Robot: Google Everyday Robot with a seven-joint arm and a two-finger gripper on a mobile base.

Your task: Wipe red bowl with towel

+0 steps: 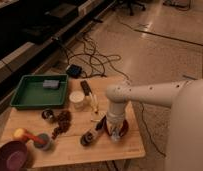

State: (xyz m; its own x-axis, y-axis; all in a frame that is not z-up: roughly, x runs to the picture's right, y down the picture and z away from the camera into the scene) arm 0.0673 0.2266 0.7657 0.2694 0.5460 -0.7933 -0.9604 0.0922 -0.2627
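Far left of the gripper we see the maroon bowl (10,157), and up-left of it the green tray (30,96). The gripper (114,135) points down, tilted a little, at the near edge of the red bowl (126,128), which shows behind it, mouth up. Being round, the bowl has no long axis. We cannot tell the gripper's state.

The robot's body is a large, smooth, off-white rounded shell (190,135). A tubular white arm (150,92) comes out of it, with a faint row of small dark dots along its side and a rounded joint cap at its end. Below that cap a pale cylindrical wrist (115,114) carries the gripper (114,134), which is low at the red bowl (126,126) on the worktop (70,150).
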